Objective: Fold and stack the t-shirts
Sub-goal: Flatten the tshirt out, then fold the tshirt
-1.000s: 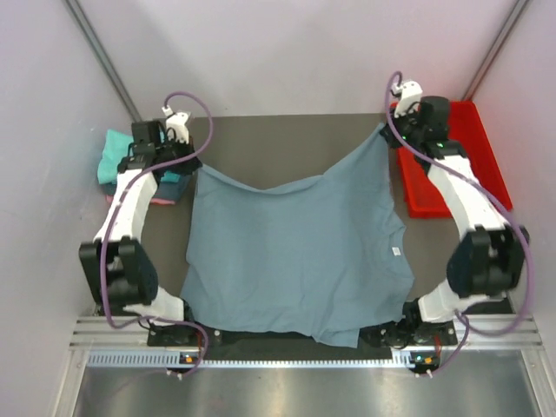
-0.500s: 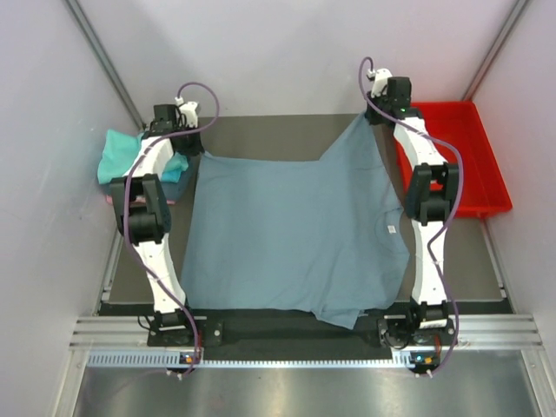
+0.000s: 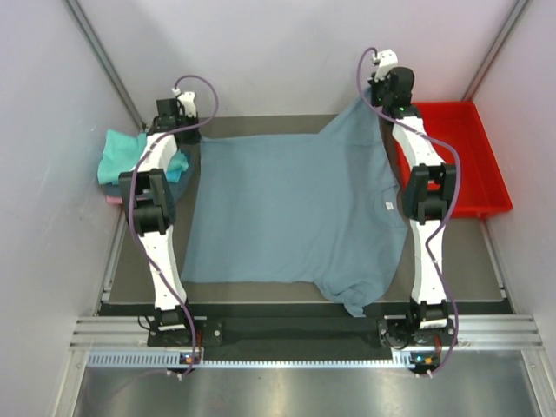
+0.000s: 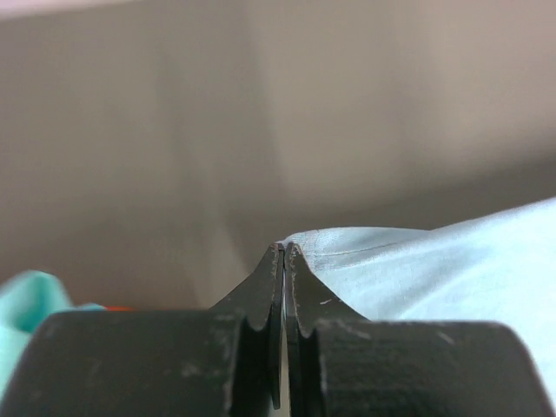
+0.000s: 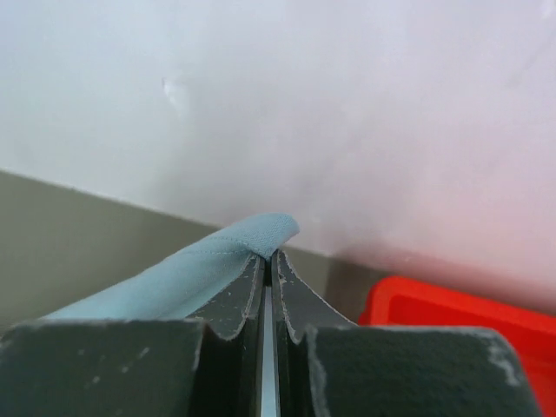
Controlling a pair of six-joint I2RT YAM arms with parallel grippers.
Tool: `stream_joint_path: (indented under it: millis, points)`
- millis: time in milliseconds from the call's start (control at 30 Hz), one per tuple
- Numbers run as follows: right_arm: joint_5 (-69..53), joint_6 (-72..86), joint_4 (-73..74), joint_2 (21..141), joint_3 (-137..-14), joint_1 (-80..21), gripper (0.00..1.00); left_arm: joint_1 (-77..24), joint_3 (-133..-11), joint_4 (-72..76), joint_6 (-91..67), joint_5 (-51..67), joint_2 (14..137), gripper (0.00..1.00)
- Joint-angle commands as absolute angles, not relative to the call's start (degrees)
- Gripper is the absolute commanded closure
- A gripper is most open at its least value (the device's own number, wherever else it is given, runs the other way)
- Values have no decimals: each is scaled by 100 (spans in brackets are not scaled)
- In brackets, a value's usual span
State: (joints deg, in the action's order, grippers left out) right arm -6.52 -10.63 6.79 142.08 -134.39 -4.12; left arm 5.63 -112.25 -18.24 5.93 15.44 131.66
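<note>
As a teal pile (image 3: 123, 155) sits at the table's (image 3: 261, 126) left edge, we see the left gripper (image 4: 284, 248) pinching the grey-blue shirt (image 3: 287, 208) at the table's far left, the shirt spread over its middle, the right gripper (image 5: 268, 254) pinching it far right.

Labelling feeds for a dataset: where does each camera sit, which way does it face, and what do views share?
Top external: above and behind the bases, looking down on table, grey-blue t-shirt, teal t-shirt, red tray; left arm and right arm show.
Left wrist: on that wrist, facing the far wall; left gripper shut on the grey-blue t-shirt's edge.
Right wrist: likewise, facing the far wall; right gripper shut on its edge.
Shared: all show the grey-blue t-shirt; top and right wrist, the red tray.
</note>
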Motion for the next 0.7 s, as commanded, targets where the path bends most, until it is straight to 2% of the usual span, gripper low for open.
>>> stream_joint_path:
  millis: [0,400,667]
  points:
    - [-466,-1283,-290,14177,-13808,-483,100,589,-11549,-1231,510,1161,13025,100]
    - [-308,-1415,-509,14238,-13816,-703,100,721,-11575,-1151,483,949,12709,100]
    - [-167,-958,-483,13941,-13825,-730,100,730,-11566,-1090,448,992,12358,100]
